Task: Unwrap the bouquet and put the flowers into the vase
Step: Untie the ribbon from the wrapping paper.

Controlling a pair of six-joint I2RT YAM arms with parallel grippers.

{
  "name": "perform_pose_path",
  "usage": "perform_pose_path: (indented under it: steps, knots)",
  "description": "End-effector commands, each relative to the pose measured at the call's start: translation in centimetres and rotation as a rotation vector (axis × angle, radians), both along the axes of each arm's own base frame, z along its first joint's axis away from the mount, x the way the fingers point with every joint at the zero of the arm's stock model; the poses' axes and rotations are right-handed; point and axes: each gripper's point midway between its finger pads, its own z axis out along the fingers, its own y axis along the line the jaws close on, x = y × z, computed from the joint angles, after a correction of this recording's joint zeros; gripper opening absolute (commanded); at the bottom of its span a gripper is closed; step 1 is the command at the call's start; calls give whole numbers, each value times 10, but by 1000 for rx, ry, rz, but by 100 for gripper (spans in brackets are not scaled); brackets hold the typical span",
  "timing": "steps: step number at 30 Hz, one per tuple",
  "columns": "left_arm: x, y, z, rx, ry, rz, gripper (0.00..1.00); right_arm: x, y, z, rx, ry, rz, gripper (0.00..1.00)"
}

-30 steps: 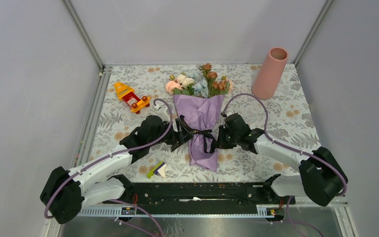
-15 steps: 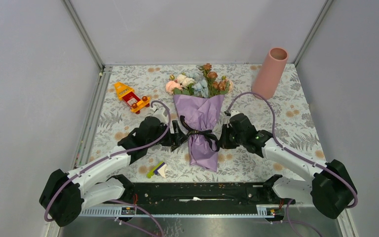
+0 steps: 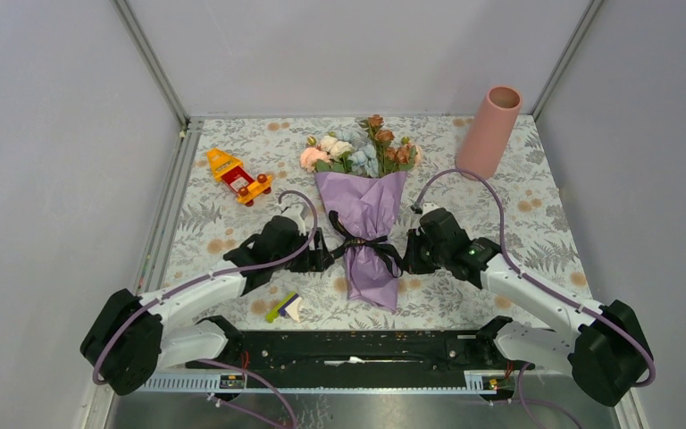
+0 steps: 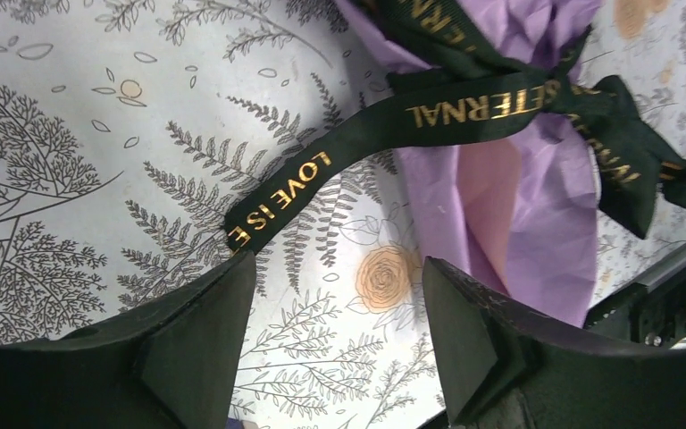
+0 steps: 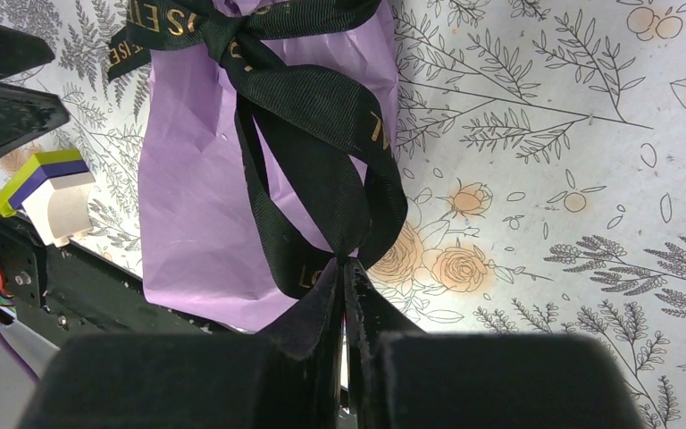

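Blocks (image 3: 284, 307) in green, purple and white lie nearest, on the flower-printed tablecloth (image 3: 536, 223) just past the black rail (image 3: 357, 347) at the arms' bases, to the near left of the bouquet (image 3: 371, 214). The bouquet lies flat in the middle of the table, its narrow wrapped end toward the near edge and its blooms toward the far wall. Its crinkled paper shows purple outside and pink where it folds open. A black ribbon (image 3: 366, 243) with gold lettering is tied round its waist in a bow.

The left gripper (image 4: 338, 268) sits low at the bouquet's left side, jaws wide with nothing between them. One loose ribbon tail ends right at the tip of one finger; whether it touches I cannot tell. The right gripper (image 5: 347, 273) is at the bouquet's right side, jaws pinched tight where two bands of the ribbon come together.

Farther back on the left is a red and yellow toy (image 3: 237, 176), well apart from the bouquet. The flowers (image 3: 357, 150), peach, cream, pale blue and rust, fan out of the paper's far end. The pink vase (image 3: 489, 132) stands upright at the far right corner, apart from the flowers.
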Motion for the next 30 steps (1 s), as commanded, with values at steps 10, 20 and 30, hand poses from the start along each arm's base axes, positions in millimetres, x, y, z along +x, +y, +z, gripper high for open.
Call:
perform_pose_path:
  steps: [10, 20, 30]
  knots:
    - [31, -10, -19, 73, -130, -73, 60, 3, -2, 6, -12, -13, -1, 4]
    - [46, -22, -29, 157, -226, -162, 71, 6, 4, 7, 13, -14, 4, 4]
    - [51, -30, -25, 208, -341, -219, 76, 5, 4, 7, 23, -12, 0, 4]
